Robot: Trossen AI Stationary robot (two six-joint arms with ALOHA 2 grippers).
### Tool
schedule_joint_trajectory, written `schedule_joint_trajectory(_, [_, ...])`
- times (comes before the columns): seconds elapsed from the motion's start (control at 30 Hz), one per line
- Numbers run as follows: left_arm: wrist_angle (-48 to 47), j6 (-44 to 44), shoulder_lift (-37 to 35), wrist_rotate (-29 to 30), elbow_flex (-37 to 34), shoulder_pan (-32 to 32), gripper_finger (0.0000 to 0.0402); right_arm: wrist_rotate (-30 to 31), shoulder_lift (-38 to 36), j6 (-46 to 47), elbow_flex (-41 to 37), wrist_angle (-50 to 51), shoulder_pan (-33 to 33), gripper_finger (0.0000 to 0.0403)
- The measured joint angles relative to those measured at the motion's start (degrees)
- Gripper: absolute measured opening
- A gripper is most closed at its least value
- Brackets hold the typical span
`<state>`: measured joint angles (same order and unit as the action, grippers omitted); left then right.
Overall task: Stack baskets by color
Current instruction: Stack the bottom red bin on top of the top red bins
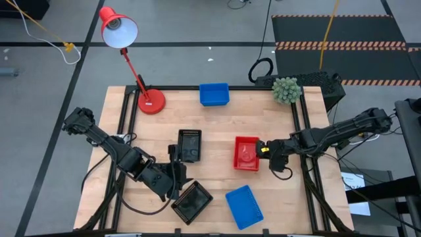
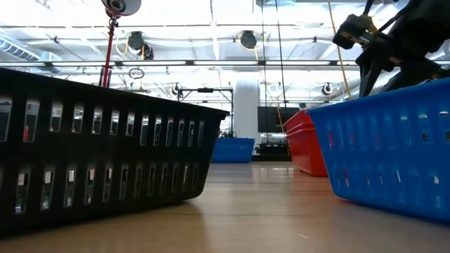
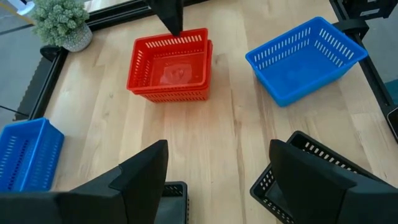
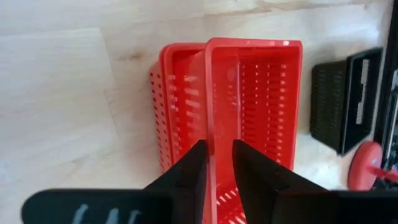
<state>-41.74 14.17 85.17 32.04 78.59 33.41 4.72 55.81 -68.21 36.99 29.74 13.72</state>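
Two red baskets (image 1: 247, 153) sit nested at mid-right, the upper one (image 4: 255, 93) shifted inside the lower (image 4: 163, 93). My right gripper (image 4: 219, 168) is open at their right side, one finger inside the upper basket's right long wall and one outside. One black basket (image 1: 189, 145) lies at mid-table and another (image 1: 192, 201) near the front edge. My left gripper (image 1: 176, 174) hangs wide open between them, holding nothing. One blue basket (image 1: 214, 94) stands at the far edge and another (image 1: 244, 206) at the front. My right gripper straddles the upper red basket's right long wall (image 4: 210, 134), slanting down from the table's right. The gap between the fingers is wider than the wall, and I cannot tell whether a finger touches it. The basket rests in the lower one.
A red desk lamp's base (image 1: 150, 100) stands at the far left, and a small potted plant (image 1: 285, 89) at the far right corner. Bare wood lies between the red stack and the far blue basket. A black frame rims the table.
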Motion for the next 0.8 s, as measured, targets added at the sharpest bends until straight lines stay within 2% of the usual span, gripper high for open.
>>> schedule_joint_trajectory(0.17, [0.0, 0.1, 0.0, 0.0, 0.0, 0.0, 0.028, 3.5, -2.5, 3.2, 0.0, 0.4, 2.3, 0.0072])
schedule_joint_trajectory(0.27, [0.0, 0.1, 0.0, 0.0, 0.0, 0.0, 0.028, 6.0, -4.9, 10.4, 0.0, -0.3, 4.0, 0.0072])
schedule_joint_trajectory(0.43, [0.0, 0.2, 0.0, 0.0, 0.0, 0.0, 0.028, 9.0, -8.5, 37.6, 0.0, -3.7, 6.2, 0.0073])
schedule_joint_trajectory(0.5, [0.0, 0.1, 0.0, 0.0, 0.0, 0.0, 0.028, 9.2, -8.9, 52.2, 0.0, -5.7, 6.6, 0.0073])
schedule_joint_trajectory(0.6, [-0.1, -0.2, 0.0, 0.0, 0.0, 0.0, 0.028, 13.8, -8.8, 74.0, 0.1, -6.4, 6.7, 0.0073])
schedule_joint_trajectory(0.67, [0.0, -0.3, 0.0, 0.0, 0.0, 0.0, 0.028, 16.4, -8.2, 81.4, 0.1, -3.8, 6.7, 0.0073])
schedule_joint_trajectory(0.8, [-0.1, -0.6, 0.0, 0.0, 0.0, 0.0, 0.028, 16.6, -7.4, 90.2, 0.0, 3.5, 6.7, 0.0073])
